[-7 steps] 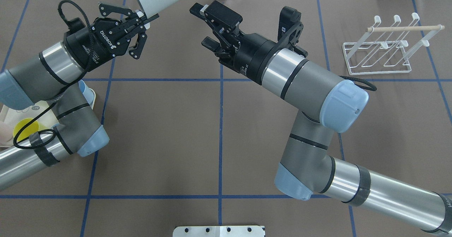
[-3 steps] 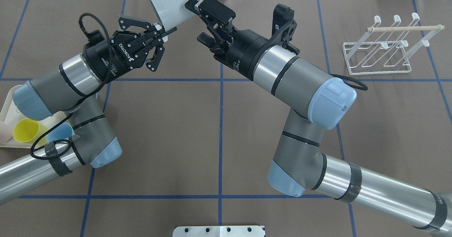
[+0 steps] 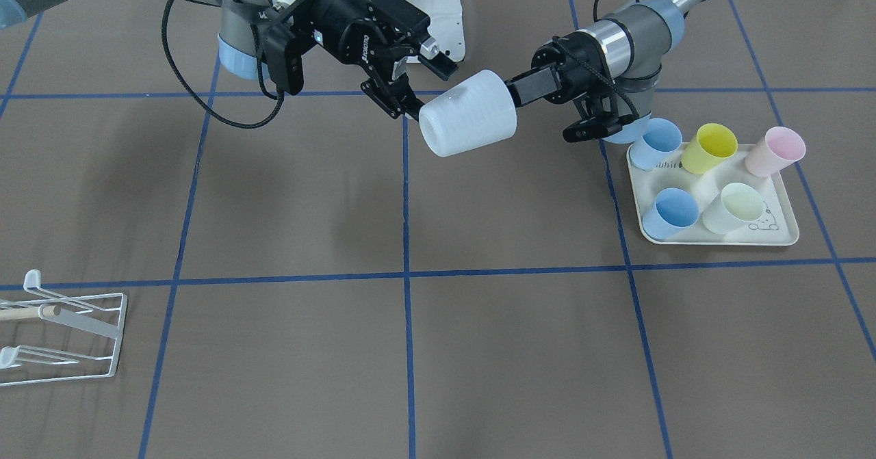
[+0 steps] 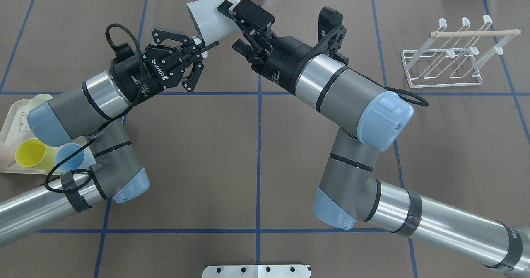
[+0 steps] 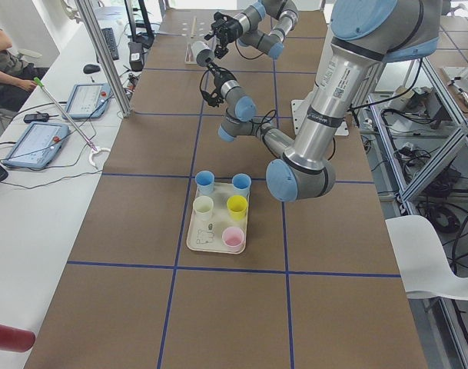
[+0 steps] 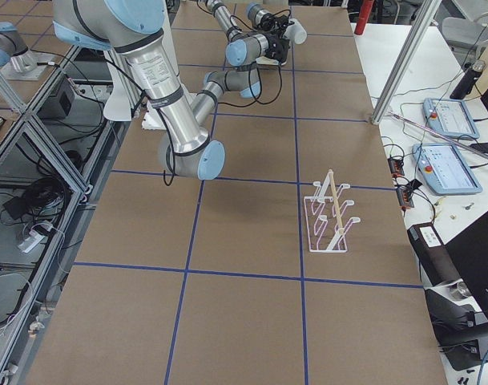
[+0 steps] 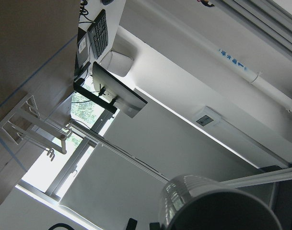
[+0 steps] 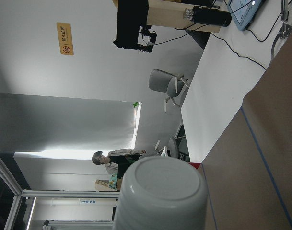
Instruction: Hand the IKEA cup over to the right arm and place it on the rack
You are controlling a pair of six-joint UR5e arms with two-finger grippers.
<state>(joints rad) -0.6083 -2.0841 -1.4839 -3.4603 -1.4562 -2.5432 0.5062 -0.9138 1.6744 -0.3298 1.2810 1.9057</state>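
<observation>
The white IKEA cup [image 3: 469, 113] hangs on its side above the table's far middle. My left gripper [image 3: 512, 94] is shut on its rim, also seen from above as the left gripper [image 4: 205, 46]. The cup [image 4: 209, 15] points its closed base at my right gripper [image 4: 229, 25], which is open. One finger of the right gripper [image 3: 431, 92] lies over the cup's base end and the other is beside it; I cannot tell if they touch. The white wire rack [image 4: 474, 33] stands bare at the far right.
A cream tray [image 3: 718, 240] holding several pastel cups, blue [image 3: 674, 213], yellow [image 3: 712, 148] and pink [image 3: 777, 151], sits under my left arm. A metal plate [image 4: 256, 271] lies at the near edge. A person [image 5: 3, 54] sits beside the table.
My left arm has swung the cup rightward and lower. The right gripper has edged left, and its open fingers now flank the cup's base.
</observation>
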